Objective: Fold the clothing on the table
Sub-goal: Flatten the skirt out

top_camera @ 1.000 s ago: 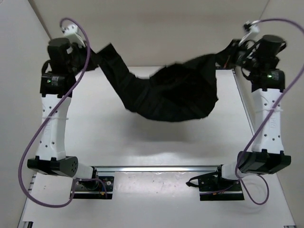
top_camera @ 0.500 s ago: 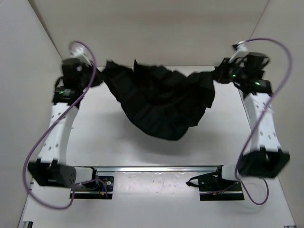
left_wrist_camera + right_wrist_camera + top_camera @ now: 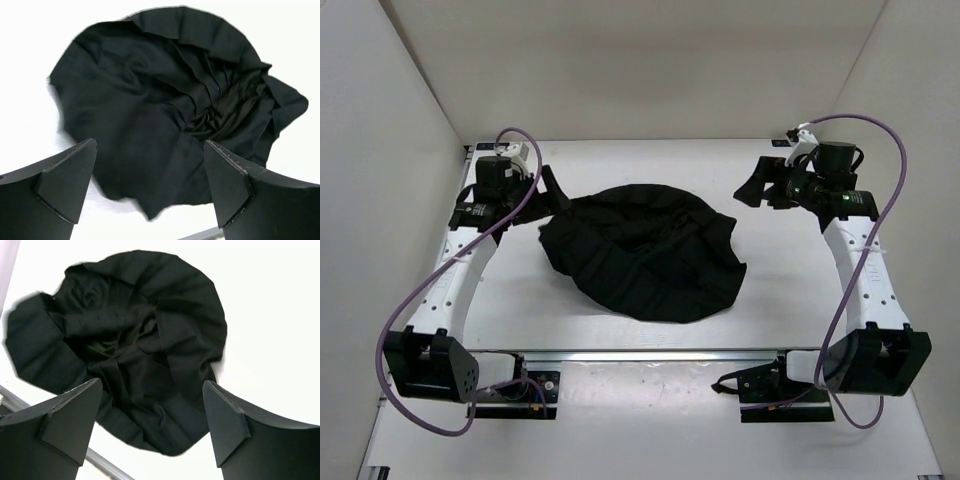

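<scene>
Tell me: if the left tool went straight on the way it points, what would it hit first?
Probably the clothing: it lies right ahead of the open left tool, between its fingers in the wrist view, though depth is unclear.

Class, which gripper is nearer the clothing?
Left. The left gripper is beside the clothing's left edge; the right gripper is apart from its right side, bare table between.

The far wall [image 3: 640,70] runs across the back, plain and off-white, with a faint darker smudge of shade near its middle. The left wall [image 3: 380,170] and the right wall [image 3: 920,120] are the same pale colour and slant outward toward the near side, closing in 3 sides.
</scene>
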`<act>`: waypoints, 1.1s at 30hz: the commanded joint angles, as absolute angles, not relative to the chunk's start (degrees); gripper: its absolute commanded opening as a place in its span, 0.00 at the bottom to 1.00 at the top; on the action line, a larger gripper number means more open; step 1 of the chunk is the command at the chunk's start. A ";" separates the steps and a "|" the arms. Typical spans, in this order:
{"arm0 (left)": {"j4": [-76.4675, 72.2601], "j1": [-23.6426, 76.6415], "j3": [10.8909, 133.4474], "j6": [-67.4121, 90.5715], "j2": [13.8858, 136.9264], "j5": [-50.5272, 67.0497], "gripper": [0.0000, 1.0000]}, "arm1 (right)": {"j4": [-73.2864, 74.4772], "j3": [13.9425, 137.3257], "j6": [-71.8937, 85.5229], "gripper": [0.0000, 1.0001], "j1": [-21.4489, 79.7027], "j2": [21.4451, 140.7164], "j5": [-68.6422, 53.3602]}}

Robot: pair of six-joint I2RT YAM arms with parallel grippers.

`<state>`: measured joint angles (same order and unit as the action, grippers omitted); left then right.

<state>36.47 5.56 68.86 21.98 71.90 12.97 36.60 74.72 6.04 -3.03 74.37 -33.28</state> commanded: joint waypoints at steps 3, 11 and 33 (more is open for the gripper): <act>35.07 7.82 64.96 21.53 72.52 15.29 0.98 | 36.65 69.55 4.40 0.78 1.48 77.87 -28.49; 34.18 13.61 62.39 18.90 77.95 10.66 0.99 | 31.02 59.32 1.33 0.78 5.97 81.02 -24.45; 34.45 18.37 69.34 13.09 93.42 -3.60 0.40 | 23.03 64.59 -2.99 0.00 7.04 95.19 -15.03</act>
<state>35.46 18.90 66.83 14.00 93.56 -2.59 26.06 60.53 -2.26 8.05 95.29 -15.88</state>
